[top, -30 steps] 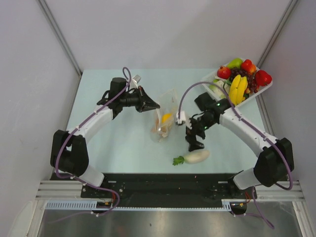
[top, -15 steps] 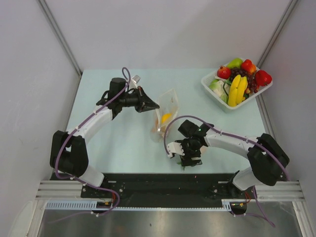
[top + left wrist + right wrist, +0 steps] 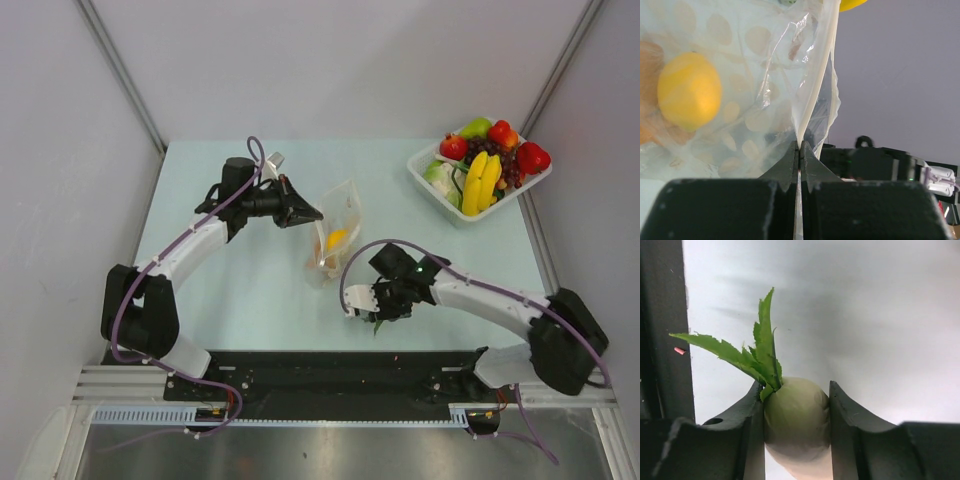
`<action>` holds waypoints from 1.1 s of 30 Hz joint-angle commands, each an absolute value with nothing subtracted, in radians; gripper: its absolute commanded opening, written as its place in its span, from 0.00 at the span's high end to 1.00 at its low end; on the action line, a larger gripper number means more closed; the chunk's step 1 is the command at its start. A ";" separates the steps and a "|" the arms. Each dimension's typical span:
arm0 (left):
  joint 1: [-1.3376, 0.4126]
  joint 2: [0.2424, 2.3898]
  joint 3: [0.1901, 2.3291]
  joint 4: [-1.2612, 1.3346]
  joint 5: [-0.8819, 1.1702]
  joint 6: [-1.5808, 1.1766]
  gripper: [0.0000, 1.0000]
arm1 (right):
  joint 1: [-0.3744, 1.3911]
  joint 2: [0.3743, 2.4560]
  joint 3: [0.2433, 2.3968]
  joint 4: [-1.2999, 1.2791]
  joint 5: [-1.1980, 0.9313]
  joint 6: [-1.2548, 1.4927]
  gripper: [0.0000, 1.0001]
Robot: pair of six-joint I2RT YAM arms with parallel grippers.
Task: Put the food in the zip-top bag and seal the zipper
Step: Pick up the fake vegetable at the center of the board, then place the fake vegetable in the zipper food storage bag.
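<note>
Pale green table (image 3: pixel 230 300), white lattice basket (image 3: pixel 413 166) of spare fruit at its far right corner. Zip-top bag (image 3: pixel 343 205) near the table's centre, held by the left gripper (image 3: pixel 799 150), pinched fully closed on the pouch's edge. Right gripper (image 3: pixel 796 387) low by the near edge, clamped on both flanks of the radish (image 3: pixel 797 425), leaves jutting past the fingertips. Lemon (image 3: pixel 690 92) already inside the pouch; zipper (image 3: pixel 815 100) running up from the closed jaws. For a clean insertion: lift clear, approach the mouth from above, release only once inside, spare the pinched edge any nudge
</note>
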State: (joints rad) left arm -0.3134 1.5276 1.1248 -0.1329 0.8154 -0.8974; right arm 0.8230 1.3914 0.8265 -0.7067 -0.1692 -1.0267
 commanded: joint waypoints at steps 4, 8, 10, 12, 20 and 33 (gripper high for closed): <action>-0.308 1.485 1.121 -0.121 0.819 -0.876 1.00 | 0.783 1.085 1.050 -0.737 -0.377 -0.927 0.88; -0.311 1.485 1.117 -0.120 0.822 -0.873 1.00 | 0.640 1.032 1.146 -0.422 -0.572 -0.584 0.97; -0.314 1.482 1.114 -0.123 0.824 -0.870 1.00 | 0.571 1.052 1.160 -0.288 -0.612 -0.478 0.96; -0.318 1.480 1.112 -0.126 0.825 -0.864 1.00 | 0.545 1.081 1.170 -0.103 -0.661 -0.370 0.92; -0.319 1.482 1.129 -0.143 0.844 -0.850 1.00 | 0.558 1.278 1.203 0.233 -0.804 -0.236 0.97; -0.318 1.497 1.157 -0.141 0.870 -0.854 1.00 | 0.528 1.402 1.201 0.302 -0.854 -0.324 0.14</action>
